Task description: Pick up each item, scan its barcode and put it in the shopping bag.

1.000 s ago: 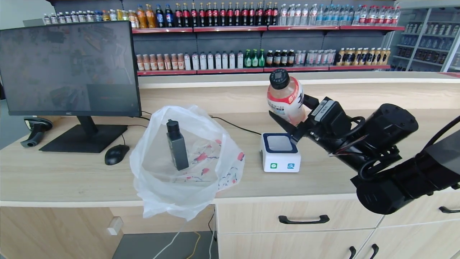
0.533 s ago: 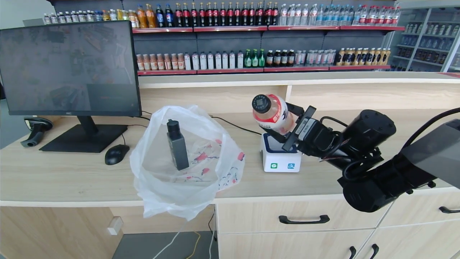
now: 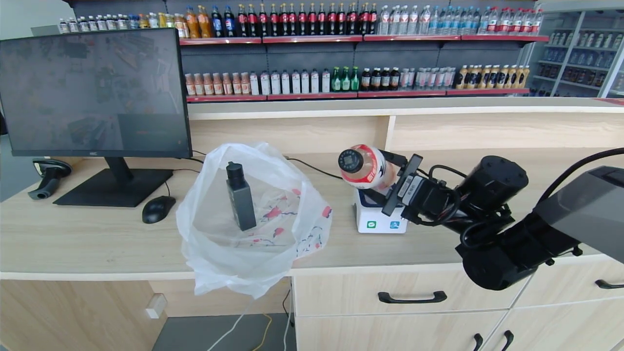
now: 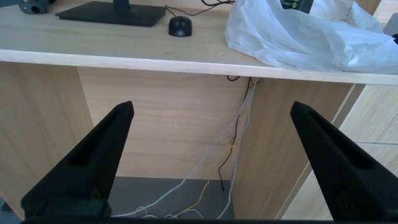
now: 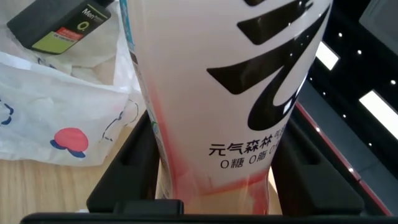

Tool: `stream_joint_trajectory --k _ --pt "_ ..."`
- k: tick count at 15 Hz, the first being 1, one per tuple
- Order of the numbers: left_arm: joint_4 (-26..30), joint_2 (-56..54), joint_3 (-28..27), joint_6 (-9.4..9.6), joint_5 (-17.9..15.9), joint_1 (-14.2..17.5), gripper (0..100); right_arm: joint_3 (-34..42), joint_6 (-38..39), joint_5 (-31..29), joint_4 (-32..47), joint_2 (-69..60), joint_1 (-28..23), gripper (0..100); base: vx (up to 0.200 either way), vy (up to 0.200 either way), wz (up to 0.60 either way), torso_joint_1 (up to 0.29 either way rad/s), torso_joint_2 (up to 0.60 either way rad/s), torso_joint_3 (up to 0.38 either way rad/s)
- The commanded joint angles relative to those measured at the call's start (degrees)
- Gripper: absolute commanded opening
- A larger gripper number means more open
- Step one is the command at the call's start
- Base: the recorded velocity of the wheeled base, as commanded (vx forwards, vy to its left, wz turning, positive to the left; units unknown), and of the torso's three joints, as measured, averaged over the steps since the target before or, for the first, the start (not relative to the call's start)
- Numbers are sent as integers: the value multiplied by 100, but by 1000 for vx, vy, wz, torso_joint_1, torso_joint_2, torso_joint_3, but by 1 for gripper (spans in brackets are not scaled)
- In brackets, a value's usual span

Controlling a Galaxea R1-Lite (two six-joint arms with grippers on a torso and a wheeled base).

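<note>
Right hand [image 3: 383, 179] clamped around the bottle [image 3: 363, 165], long axis near horizontal, cap toward the shopping bag [image 3: 263, 243]

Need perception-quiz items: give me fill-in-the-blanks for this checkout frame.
The right gripper grips a ____ above the scanner.
The dark container stands inside the ____.
The left gripper has its jaws ____.
The mouse lies beside the ____ stand.
Missing: bottle; shopping bag; open; monitor.
</note>
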Motion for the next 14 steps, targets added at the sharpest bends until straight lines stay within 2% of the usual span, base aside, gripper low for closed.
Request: stream_joint_trajectory --k 1,5,14 --pt "-3 -2 0 -1 1 -4 100 -3 -35 53 -6 48 -73 0 0 0 0 0 0 0" --pt "5 -2 0 -1 1 -4 100 -55 -27 132 -6 57 -302 0 0 0 0 0 0 0" --pt "5 -2 0 -1 1 -4 100 -3 -106 141 -6 119 -284 0 0 0 0 0 0 0"
